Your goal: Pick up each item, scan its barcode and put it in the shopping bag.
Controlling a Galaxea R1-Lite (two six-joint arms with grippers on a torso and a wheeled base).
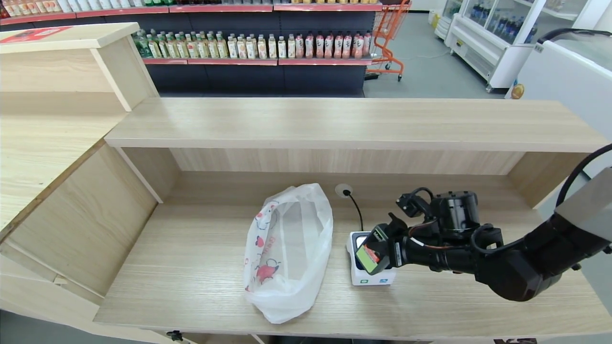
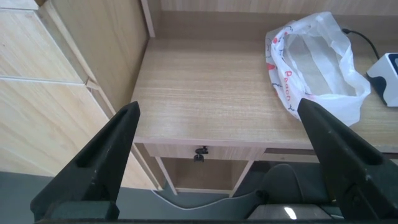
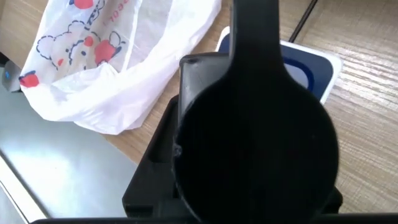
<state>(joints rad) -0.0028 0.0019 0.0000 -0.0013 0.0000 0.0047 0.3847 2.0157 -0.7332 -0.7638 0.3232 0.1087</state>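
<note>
Small flat pack [image 1: 369,255], green face w/ red and black bits, is clamped at the tip of the right tool [image 1: 377,248], held just above the white scanner [image 1: 374,278], over its side nearest the bag, not touching it as far as I can tell. The pack's long axis looks slanted, upper end leaning away from the robot, lying across the arm's line rather than along it. The green face is turned toward the bag and up toward the head cam, not down at the scanner's blue window [image 3: 311,68]. Step in hand, I'd judge: scanning, w/ bagging not yet done. If the barcode sits on the hidden side it may already face the window; can't see it. Next move prob. calls for a short carry to the robot's left, over the bag [image 1: 287,248], which lies slumped on the counter [image 1: 191,267] just beside the scanner. Its mouth looks loose and partly collapsed, so the drop needs to be over the opening. The scanner's cable [image 1: 356,210] runs back to a port in the counter. The left tool [image 2: 219,111] hangs off the counter's front-left corner w/ fingers wide apart, holding nothing.
</note>
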